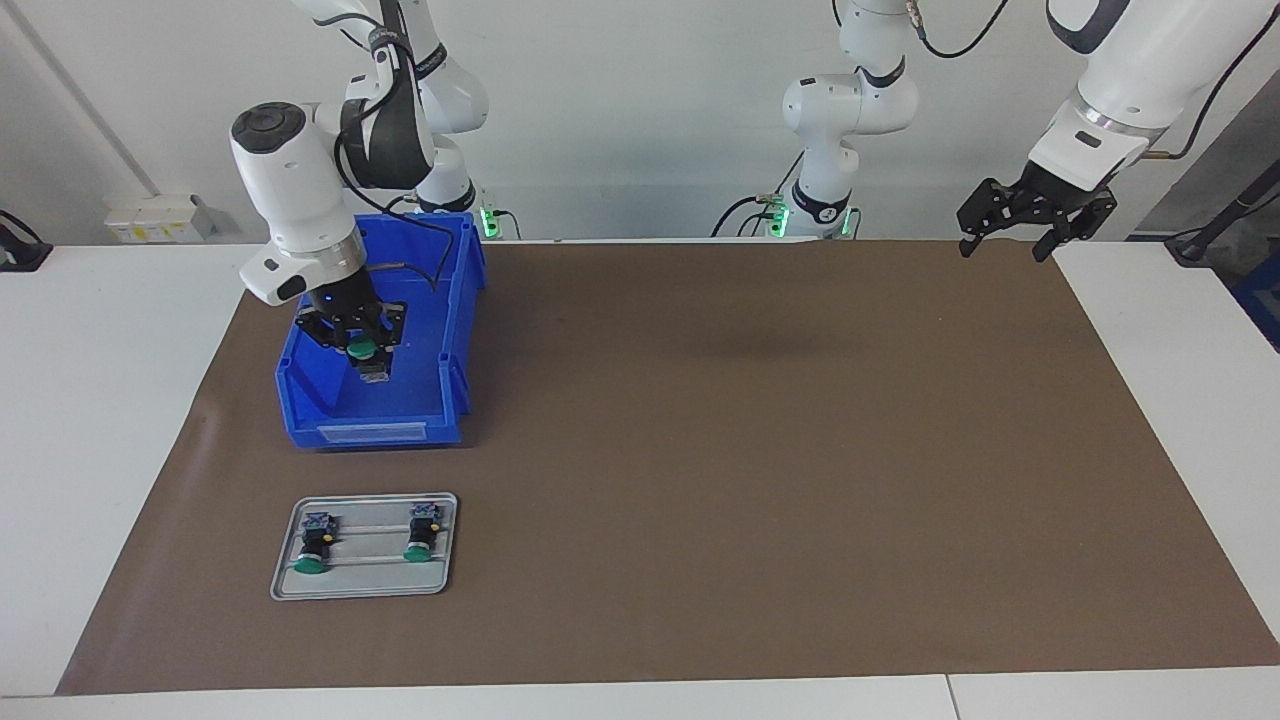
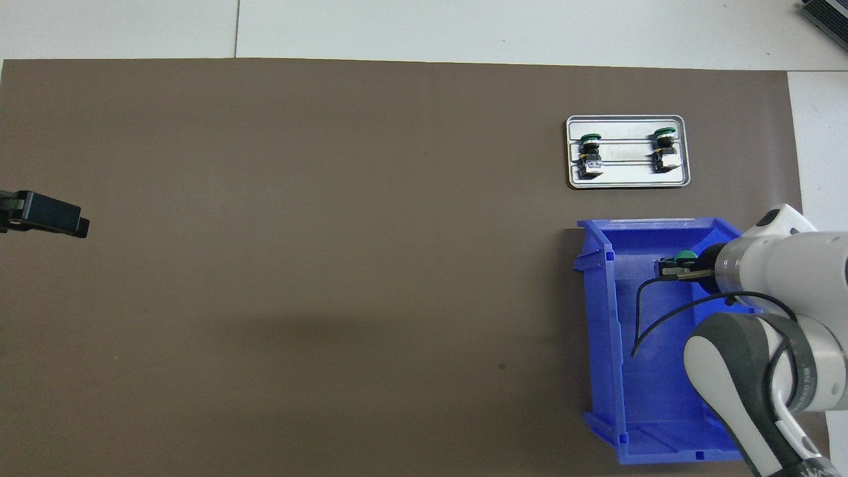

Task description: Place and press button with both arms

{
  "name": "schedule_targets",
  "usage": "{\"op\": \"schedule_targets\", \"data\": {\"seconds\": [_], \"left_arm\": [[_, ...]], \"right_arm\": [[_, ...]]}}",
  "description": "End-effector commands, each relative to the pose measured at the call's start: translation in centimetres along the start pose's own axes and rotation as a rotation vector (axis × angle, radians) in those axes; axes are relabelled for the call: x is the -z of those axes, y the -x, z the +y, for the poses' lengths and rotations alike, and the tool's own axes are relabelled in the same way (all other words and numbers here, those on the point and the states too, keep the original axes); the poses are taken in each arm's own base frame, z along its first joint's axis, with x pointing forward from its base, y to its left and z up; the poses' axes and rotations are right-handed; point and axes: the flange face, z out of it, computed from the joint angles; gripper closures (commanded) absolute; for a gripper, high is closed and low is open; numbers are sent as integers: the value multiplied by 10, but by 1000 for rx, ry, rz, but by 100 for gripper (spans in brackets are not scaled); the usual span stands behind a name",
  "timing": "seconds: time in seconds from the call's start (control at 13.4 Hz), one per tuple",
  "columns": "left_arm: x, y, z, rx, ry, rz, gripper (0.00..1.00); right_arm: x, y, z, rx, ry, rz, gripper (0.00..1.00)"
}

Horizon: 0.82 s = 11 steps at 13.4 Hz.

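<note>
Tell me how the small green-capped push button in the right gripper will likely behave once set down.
The green-capped push button has a round cap and cylindrical body, so it may roll. Two similar buttons lie sideways on the grey metal tray, suggesting it rests steadier lying down.

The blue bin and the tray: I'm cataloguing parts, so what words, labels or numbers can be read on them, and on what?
None can be read.
Blue bin: its label slot shows no legible text.
Tray: no markings.
Buttons on the tray: yellow marks, too small to read.

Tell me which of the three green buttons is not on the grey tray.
The button held by the right gripper over the blue bin. The other two buttons lie on the grey tray.
</note>
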Motion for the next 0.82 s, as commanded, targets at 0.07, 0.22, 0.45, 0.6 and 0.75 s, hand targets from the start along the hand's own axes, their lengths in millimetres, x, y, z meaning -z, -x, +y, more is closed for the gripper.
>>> {"op": "schedule_targets", "data": {"seconds": [0.07,0.22,0.45,0.6,0.75], "left_arm": [[1,8,-1,13,-15,-5,0],[0,8,-1,13,-15,-6,0],[0,8,-1,13,-15,-6,0],[0,8,-1,13,-15,-6,0],[0,8,-1,13,-15,-6,0]], "right_arm": [[-31,26,12,-41,-47,23,100],[-49,35,11,-55,-56,27,100],[-59,37,11,-59,-55,30,100],[-65,39,7,-70,-57,15,100],[-70,42,3,-93,-59,4,100]]}}
